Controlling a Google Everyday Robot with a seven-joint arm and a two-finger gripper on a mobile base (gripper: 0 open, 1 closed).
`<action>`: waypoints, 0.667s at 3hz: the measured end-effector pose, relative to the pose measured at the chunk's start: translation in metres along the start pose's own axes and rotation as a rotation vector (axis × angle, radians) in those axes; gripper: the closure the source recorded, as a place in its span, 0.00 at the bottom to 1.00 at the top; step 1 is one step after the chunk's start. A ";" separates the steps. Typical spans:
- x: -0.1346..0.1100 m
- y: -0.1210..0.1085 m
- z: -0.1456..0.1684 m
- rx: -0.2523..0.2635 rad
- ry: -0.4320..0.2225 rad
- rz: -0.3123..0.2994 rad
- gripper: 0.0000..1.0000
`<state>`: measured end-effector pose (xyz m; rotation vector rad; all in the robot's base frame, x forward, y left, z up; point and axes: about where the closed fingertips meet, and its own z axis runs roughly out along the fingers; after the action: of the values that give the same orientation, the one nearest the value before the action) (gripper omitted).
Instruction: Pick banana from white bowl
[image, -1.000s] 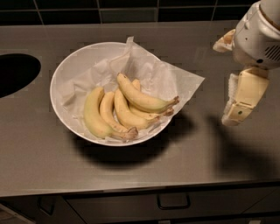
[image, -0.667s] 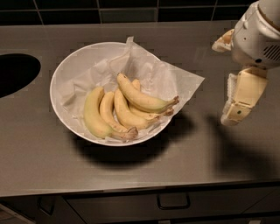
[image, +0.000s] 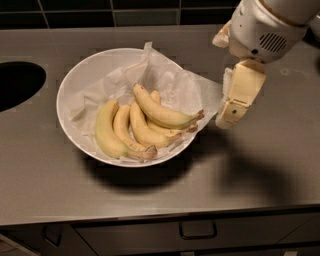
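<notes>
The white bowl (image: 67, 82) stands on the grey counter, lined with crumpled white paper (image: 172, 75). Several bananas lie in it. The banana (image: 162, 114), long, slender and pale yellow, lies on top of the others with its dark stem at the right, near the bowl's right rim. A fatter greenish-yellow banana (image: 105, 132) lies leftmost, with shorter yellow ones (image: 142, 131) between. My gripper (image: 227, 116) hangs from the white arm at the upper right. It points down just right of the bowl, beside the paper's overhanging corner, and it holds nothing.
A dark round sink opening (image: 15, 85) cuts into the counter at the far left. The counter's front edge runs below the bowl, with a drawer handle (image: 197, 230) under it. Dark wall tiles (image: 150, 10) line the back.
My gripper has moved left, from well right of the bowl to just beside its right rim. The bowl and the bananas have not moved.
</notes>
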<state>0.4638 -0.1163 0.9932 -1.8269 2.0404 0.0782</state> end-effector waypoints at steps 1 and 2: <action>-0.015 -0.011 0.022 -0.019 -0.062 0.099 0.00; -0.015 -0.011 0.022 -0.019 -0.062 0.099 0.00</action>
<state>0.4805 -0.0970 0.9804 -1.7129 2.0928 0.1802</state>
